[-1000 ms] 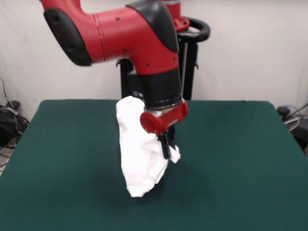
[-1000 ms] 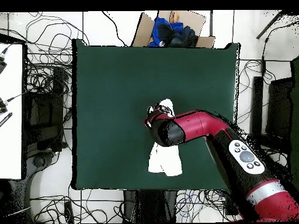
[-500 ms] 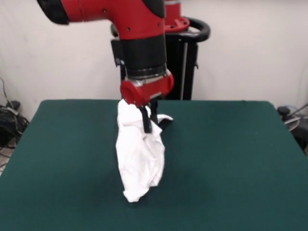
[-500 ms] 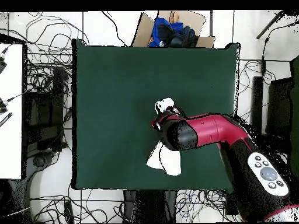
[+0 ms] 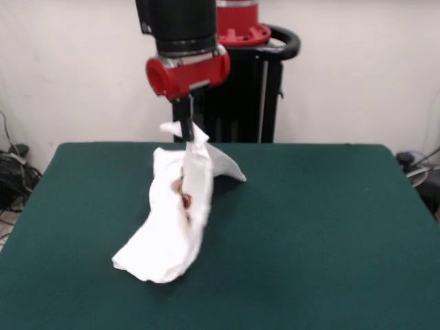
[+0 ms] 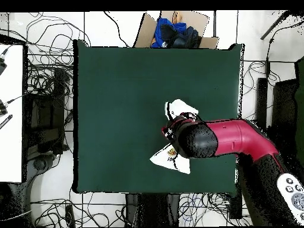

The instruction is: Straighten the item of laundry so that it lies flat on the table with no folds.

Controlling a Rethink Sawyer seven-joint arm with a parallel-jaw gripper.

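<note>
Overhead view, arm (image 6: 237, 139) covering crumpled T-shirt (image 5: 175, 220), jaws pinching its top, cardboard box (image 6: 175, 28) beyond table (image 6: 119, 89)

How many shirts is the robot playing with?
1. The white shirt hangs from the gripper above the green table, its lower end resting on the tabletop. None other shows, though the arm hides part of the table from overhead.

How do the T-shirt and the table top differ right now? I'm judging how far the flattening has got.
The T-shirt is white with a bit of orange-red print showing; the table is plain dark green. The T-shirt is bunched and folded, its top pinched up by the pincer with the lower end slumped on the table; the table is flat and level. The T-shirt covers only a small patch of the much wider table. They share little beyond touching.
</note>
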